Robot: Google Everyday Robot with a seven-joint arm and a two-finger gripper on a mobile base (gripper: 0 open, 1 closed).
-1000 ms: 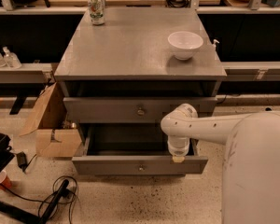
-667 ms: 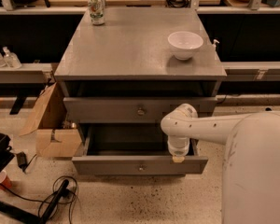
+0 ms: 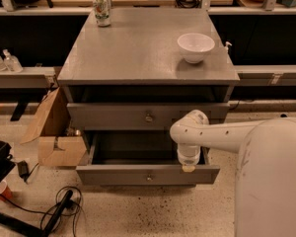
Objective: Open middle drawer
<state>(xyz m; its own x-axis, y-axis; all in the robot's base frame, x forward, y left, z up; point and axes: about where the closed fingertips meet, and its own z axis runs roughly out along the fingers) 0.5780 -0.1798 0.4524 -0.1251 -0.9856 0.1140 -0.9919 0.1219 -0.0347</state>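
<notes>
– Beneath the gripper (image 3: pixel 188 168), what lies there?

– The top edge of the front of the middle drawer (image 3: pixel 113 175). The gripper hangs straight down from the white arm (image 3: pixel 222 131), with its tip at that edge, near the drawer's right end. Whether the tip touches the wood cannot be told.

– Is the gripper spread or closed?

– That cannot be told, and neither can what it grips, if anything. The round wrist above covers most of it.

– And how does the drawer stand?

– It stands well out from the grey cabinet (image 3: pixel 138 48), with its plain grey inside showing behind the gripper. Its small brass knob (image 3: pixel 149 177) sits to the left of the gripper and slightly lower, apart from it.

– What is above the gripper?

– The top drawer (image 3: pixel 108 116), which has its own knob (image 3: pixel 149 117) up and to the left. A dark gap shows between that drawer and the cabinet's top. Higher up, almost straight above the gripper, a white bowl (image 3: pixel 196 47) stands on the cabinet. A can (image 3: pixel 102 10) stands at the far left corner, well apart from the bowl.

– And off to the sides?

– Far left of the gripper, a cardboard box (image 3: pixel 52 132) leans beside the cabinet, with black cables (image 3: pixel 59 209) on the speckled floor in front of it. On the right, the robot's white body (image 3: pixel 274 181) fills the near corner.
</notes>
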